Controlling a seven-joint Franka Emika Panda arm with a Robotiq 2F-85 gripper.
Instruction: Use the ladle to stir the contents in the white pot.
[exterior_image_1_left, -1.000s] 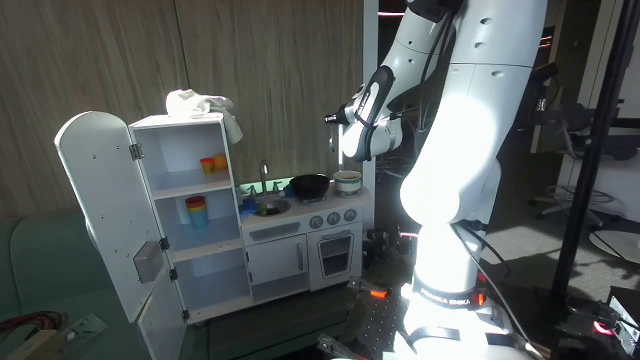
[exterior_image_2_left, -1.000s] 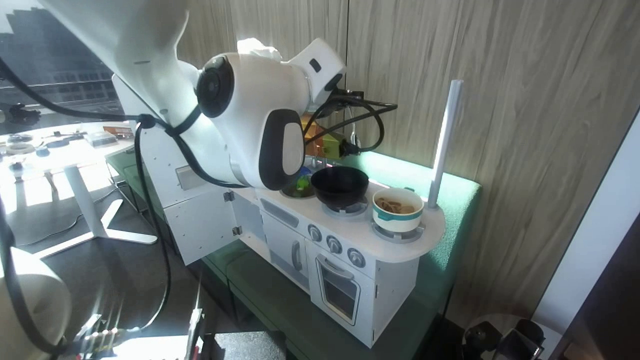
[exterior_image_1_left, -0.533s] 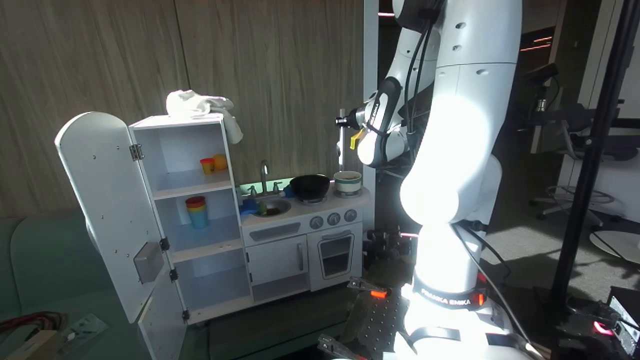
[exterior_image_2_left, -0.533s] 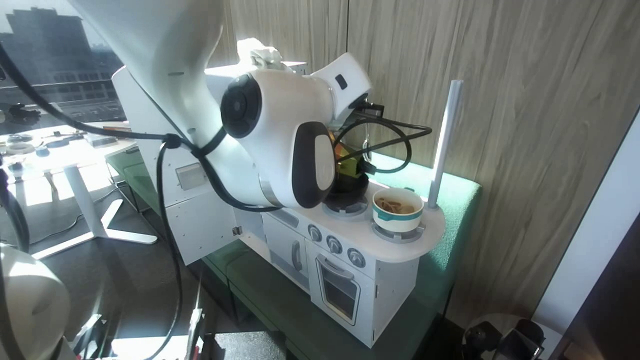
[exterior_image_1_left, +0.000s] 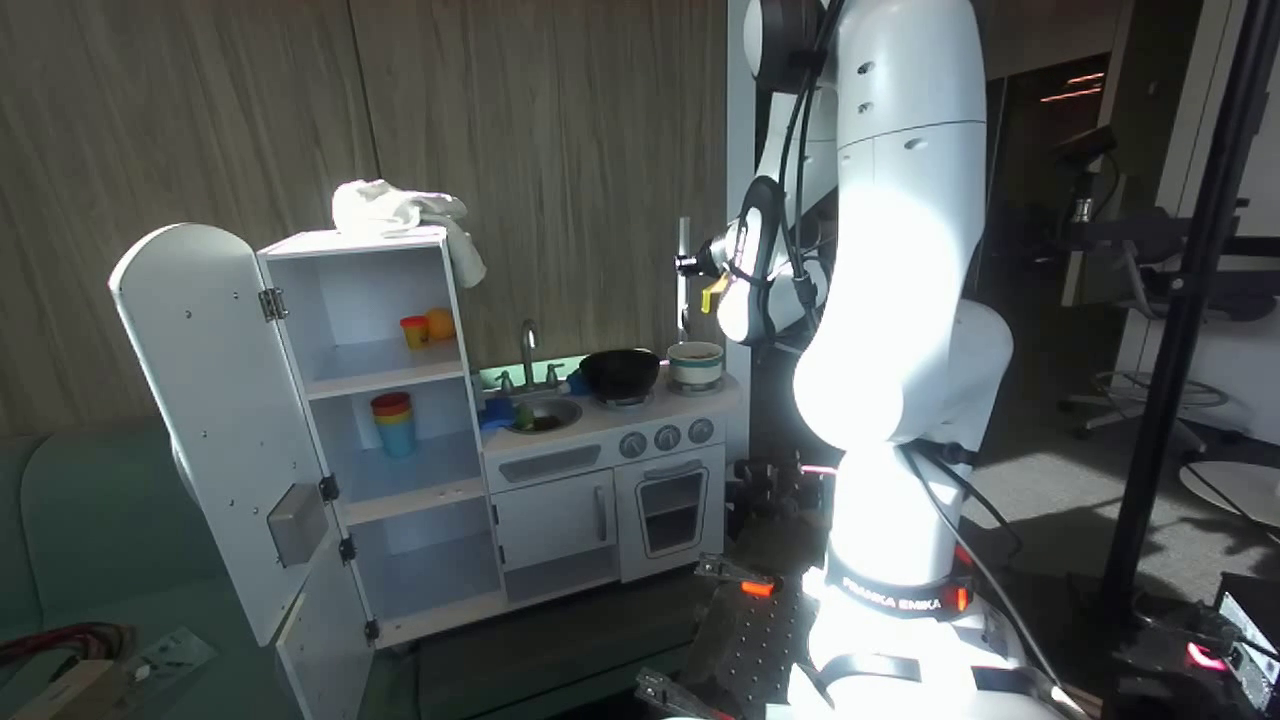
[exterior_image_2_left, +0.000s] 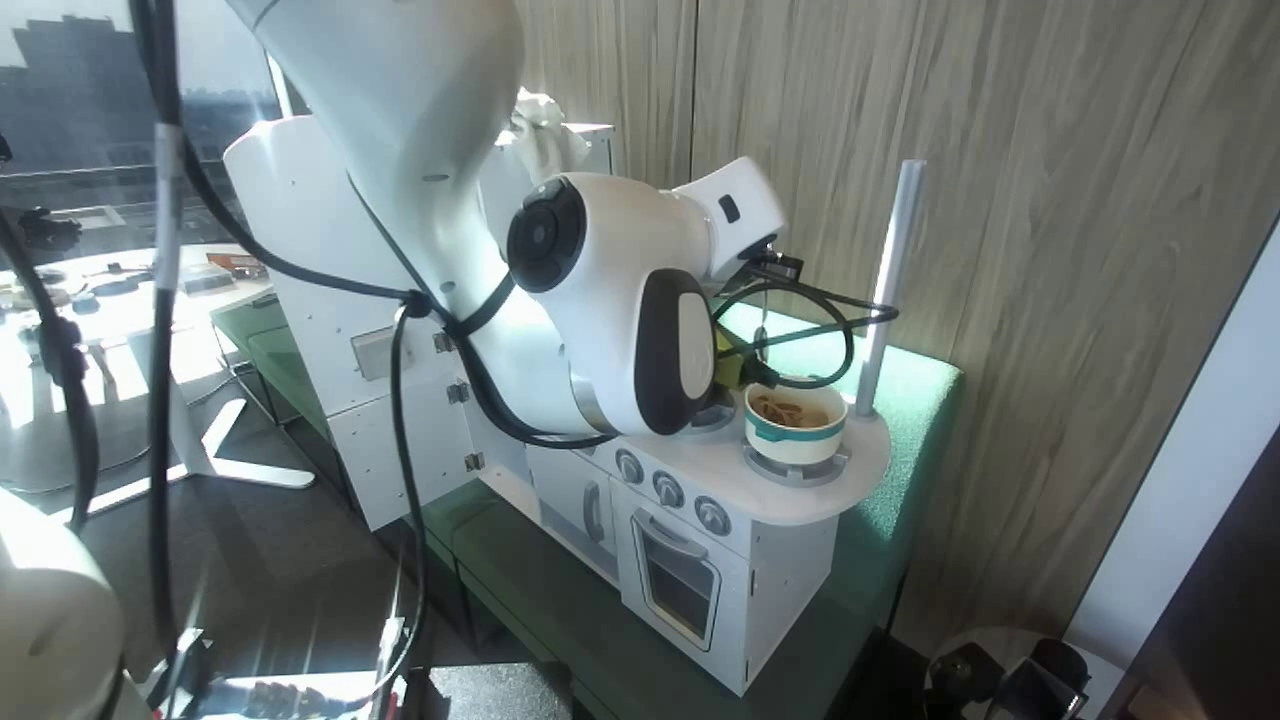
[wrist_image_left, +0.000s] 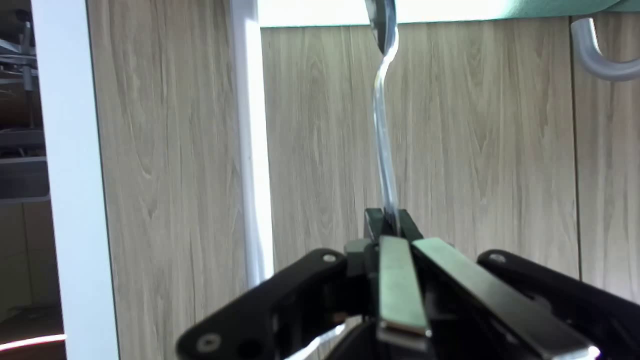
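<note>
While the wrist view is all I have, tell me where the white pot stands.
Observer: In an exterior view, the white pot stands on the burner beside the pale post.
Operator: My picture has the claw gripping the ladle. Say whether the ladle is in the pot.
Observer: It isn't; in an exterior view, only brown contents show inside the pot.
Operator: Name what stands next to the pot.
Observer: In an exterior view, a black pan is next to it, on the side toward the tap.
</note>
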